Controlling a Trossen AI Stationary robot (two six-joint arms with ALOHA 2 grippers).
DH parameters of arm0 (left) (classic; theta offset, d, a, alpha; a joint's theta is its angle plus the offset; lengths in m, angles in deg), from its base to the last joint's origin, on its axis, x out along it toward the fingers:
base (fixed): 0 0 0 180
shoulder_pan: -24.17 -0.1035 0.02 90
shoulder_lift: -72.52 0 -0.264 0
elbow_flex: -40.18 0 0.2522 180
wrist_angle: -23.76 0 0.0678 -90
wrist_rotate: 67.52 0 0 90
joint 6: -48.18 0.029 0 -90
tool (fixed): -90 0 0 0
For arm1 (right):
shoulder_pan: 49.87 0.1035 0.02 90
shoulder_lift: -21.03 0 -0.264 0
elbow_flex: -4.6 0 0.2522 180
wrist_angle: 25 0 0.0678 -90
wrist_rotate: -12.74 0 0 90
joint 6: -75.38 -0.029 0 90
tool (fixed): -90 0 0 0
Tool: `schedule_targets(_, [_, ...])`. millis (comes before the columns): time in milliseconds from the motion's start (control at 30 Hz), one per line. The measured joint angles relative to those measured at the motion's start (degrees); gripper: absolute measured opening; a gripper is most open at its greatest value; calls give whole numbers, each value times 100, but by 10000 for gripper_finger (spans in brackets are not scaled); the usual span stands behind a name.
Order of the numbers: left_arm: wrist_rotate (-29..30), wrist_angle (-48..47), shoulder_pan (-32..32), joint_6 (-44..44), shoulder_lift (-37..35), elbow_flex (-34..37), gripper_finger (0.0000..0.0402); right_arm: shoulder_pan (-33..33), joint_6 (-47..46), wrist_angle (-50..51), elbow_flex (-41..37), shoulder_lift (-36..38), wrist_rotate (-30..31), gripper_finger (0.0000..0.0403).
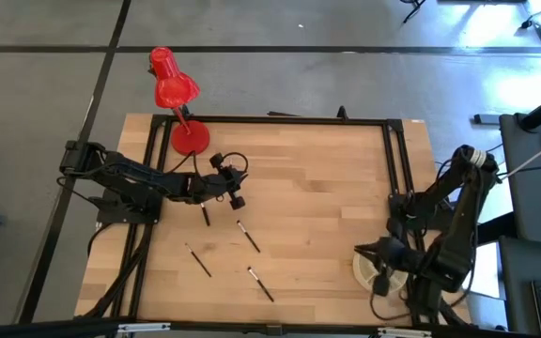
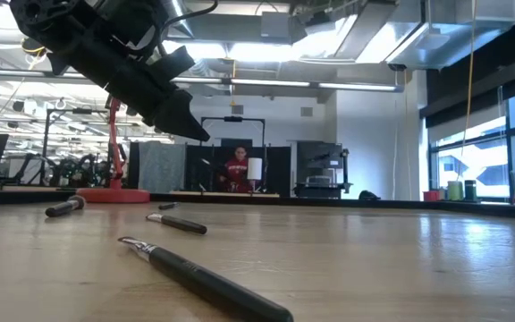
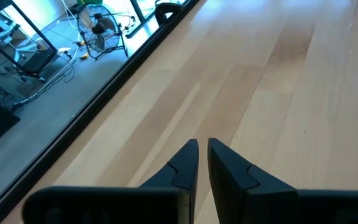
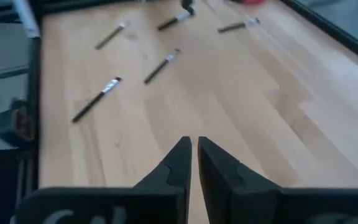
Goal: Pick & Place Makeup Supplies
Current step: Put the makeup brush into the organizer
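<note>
4 makeup brushes (image 1: 248, 237) lie loose on the wooden table (image 1: 327, 188), all in its left-centre part and apart from each other; 1 more dark brush (image 1: 205, 214) sits just under the left arm; step in hand looks like moving the right gripper by the white dish. To pick up a brush well: open the fingers first, come down over the mid-handle, line the jaws across the stick not along it, close low near the wood since the sticks are thin and roll. Left gripper hovers above the table beside the nearest brush, fingers (image 3: 182, 165) nearly together with a thin slit, holding nothing. Right gripper (image 1: 363, 252) moves over the table's right side by a white dish (image 1: 369, 272), fingers (image 4: 176, 163) also narrow, empty. Red lamp (image 1: 172, 89) stands at the far-left corner.
</note>
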Motion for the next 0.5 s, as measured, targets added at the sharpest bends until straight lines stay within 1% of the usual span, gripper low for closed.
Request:
schedule_targets(133, [0, 0, 0, -26, 0, -2, 31, -721, 8, 86, 286, 2, -755, 31])
schedule_targets(233, [0, 0, 0, -26, 0, -2, 31, -1286, 4, 84, 349, 2, -1564, 31])
schedule_targets(300, [-6, 0, 0, -26, 0, -2, 31, -1642, -68, 77, 307, 2, -2268, 31])
schedule_targets(400, [-115, -12, 0, -26, 0, -2, 31, -2115, -422, 288, 212, -46, -3536, 31])
schedule_targets(467, [-268, -27, 0, 38, 0, -1, 31, -2332, -614, 536, 177, -110, -4305, 31])
schedule_targets(500, [-322, -26, 0, 93, 0, 0, 31, -2397, -664, 673, 171, -143, -4592, 31])
